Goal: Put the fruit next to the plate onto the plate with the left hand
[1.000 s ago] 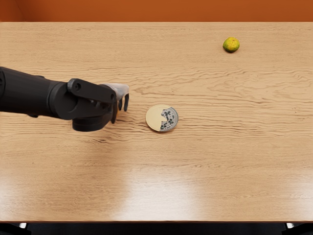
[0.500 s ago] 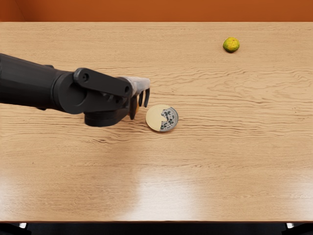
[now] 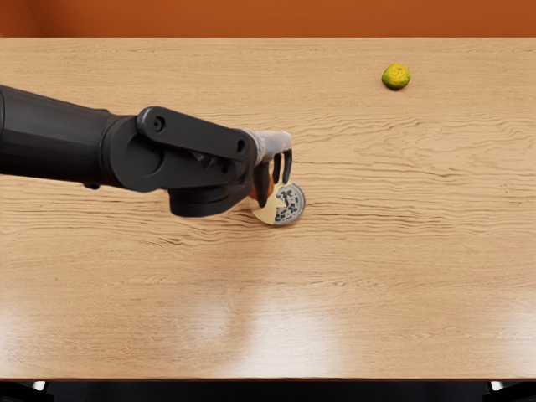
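Observation:
A small round plate [image 3: 287, 206], cream with a grey patterned patch, lies near the middle of the wooden table [image 3: 377, 276]. My left hand [image 3: 275, 166] comes in from the left on a black arm and now hangs over the plate's left half, hiding part of it. Its fingers [image 3: 287, 167] point downward, with an orange fruit held. A yellow-green fruit [image 3: 395, 76] sits far off at the back right of the table, well away from both the plate and the hand. No right arm shows.
An orange wall runs along the table's far edge. The table's front edge shows at the bottom of the picture.
My left arm has swept rightward across the table, from left of the plate to over its left side. The yellow-green fruit and plate have not moved.

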You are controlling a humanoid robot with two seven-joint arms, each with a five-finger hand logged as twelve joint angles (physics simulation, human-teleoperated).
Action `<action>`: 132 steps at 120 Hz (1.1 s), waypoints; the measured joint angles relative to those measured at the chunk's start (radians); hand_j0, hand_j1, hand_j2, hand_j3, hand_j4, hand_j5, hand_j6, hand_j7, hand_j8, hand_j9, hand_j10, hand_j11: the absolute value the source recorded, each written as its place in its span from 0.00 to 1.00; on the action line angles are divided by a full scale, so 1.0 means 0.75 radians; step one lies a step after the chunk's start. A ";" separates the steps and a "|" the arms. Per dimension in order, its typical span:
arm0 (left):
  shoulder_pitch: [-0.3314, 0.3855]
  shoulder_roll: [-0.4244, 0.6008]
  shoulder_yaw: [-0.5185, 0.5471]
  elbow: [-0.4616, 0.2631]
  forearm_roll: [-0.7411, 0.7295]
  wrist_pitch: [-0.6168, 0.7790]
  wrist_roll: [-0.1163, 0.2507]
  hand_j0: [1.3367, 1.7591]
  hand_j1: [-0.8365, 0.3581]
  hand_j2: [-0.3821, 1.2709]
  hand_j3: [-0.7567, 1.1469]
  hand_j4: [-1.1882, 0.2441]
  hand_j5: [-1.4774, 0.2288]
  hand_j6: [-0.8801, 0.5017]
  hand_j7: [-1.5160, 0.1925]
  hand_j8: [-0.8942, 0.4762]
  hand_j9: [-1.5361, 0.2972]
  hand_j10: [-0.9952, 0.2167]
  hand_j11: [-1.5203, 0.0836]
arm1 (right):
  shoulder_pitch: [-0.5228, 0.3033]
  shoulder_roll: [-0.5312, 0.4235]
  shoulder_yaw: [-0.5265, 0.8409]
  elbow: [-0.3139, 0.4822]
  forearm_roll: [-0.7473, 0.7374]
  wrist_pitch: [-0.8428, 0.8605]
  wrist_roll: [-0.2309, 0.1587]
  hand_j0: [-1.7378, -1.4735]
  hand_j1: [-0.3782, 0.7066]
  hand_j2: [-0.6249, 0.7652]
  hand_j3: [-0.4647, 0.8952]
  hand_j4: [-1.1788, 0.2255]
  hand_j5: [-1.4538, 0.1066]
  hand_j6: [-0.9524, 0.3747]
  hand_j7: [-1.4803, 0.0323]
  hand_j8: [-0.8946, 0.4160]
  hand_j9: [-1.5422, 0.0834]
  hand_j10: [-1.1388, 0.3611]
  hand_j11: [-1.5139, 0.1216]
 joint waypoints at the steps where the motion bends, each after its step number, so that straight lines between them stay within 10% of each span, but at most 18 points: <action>1: 0.001 0.000 -0.001 0.001 0.001 0.000 0.000 0.74 0.52 0.40 0.40 0.24 0.16 0.16 0.21 0.33 0.19 0.37 0.22 | 0.000 0.000 0.000 0.000 0.000 0.000 0.000 0.30 0.07 0.44 0.34 0.81 0.90 0.69 0.95 0.66 0.92 0.74 0.90; 64: 0.089 0.000 -0.097 0.051 0.016 -0.022 0.001 0.74 0.54 0.37 0.40 0.24 0.17 0.15 0.21 0.31 0.20 0.35 0.21 | 0.000 0.000 0.000 0.001 0.000 0.000 0.000 0.30 0.07 0.44 0.34 0.81 0.90 0.69 0.95 0.66 0.92 0.74 0.90; 97: 0.114 0.000 -0.131 0.080 0.017 -0.046 -0.005 0.75 0.41 0.61 0.40 0.25 0.19 0.10 0.22 0.32 0.22 0.35 0.24 | 0.000 0.000 0.000 0.000 0.000 0.000 0.000 0.30 0.07 0.44 0.34 0.81 0.90 0.69 0.95 0.66 0.92 0.74 0.90; 132: 0.130 0.000 -0.142 0.182 0.022 -0.044 -0.039 0.76 0.53 0.38 0.40 0.46 0.45 0.27 0.48 0.34 0.45 0.45 0.51 | 0.000 0.000 0.000 0.000 0.000 0.000 0.000 0.30 0.07 0.44 0.34 0.81 0.90 0.69 0.95 0.66 0.92 0.74 0.90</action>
